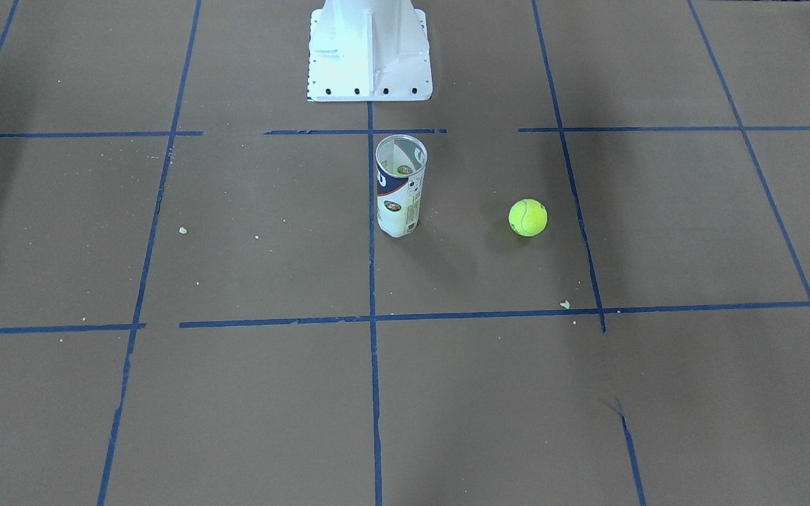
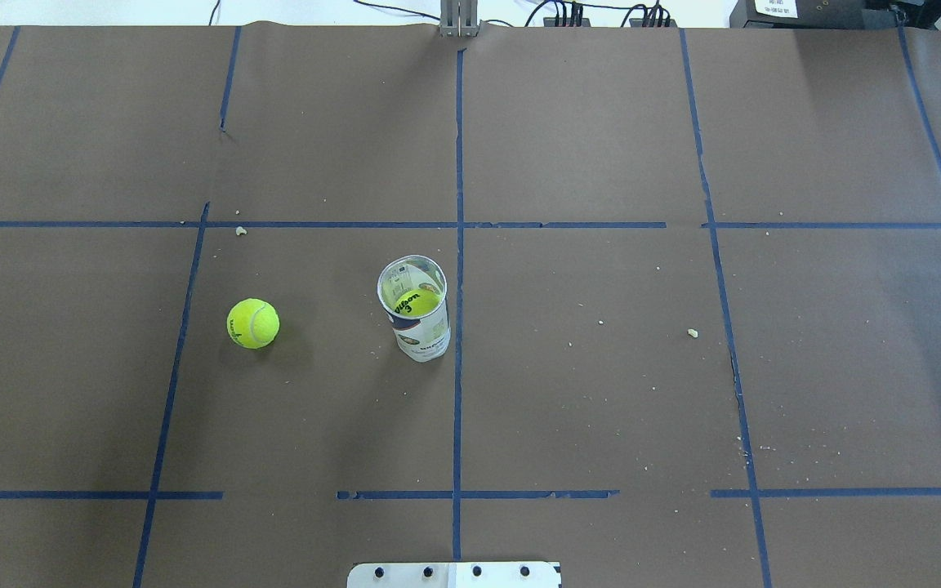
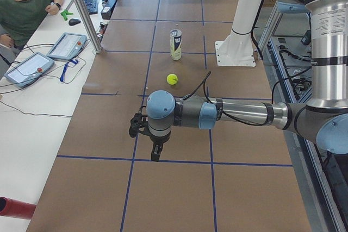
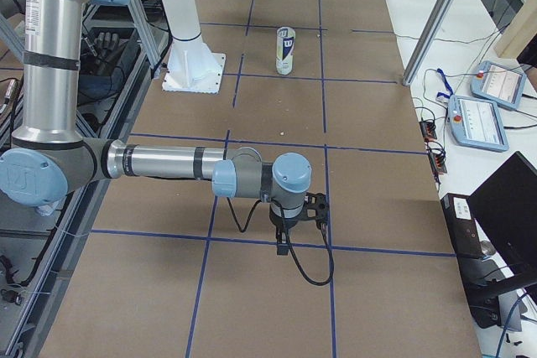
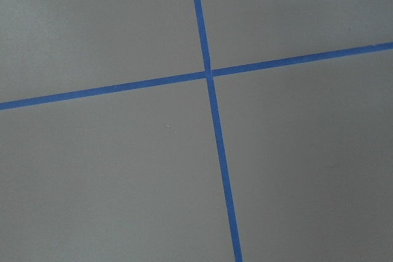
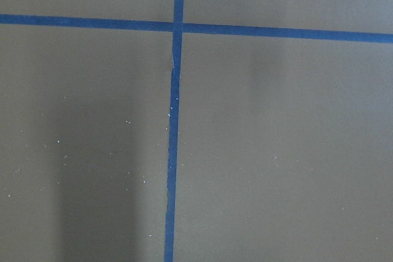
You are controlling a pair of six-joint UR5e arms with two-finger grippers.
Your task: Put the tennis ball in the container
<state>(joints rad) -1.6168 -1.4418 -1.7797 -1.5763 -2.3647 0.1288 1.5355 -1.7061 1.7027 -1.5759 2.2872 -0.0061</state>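
While both arms hung low over the taped brown table, the tennis ball lay loose well beyond the left gripper, between those jaws and the upright container, whose open mouth faced up (a second ball already sat inside). The right gripper hovered well off on the container's far side, which made the left arm the likelier to reach. Whether either pair of jaws stood open could not be told from the side views; neither had the ball.
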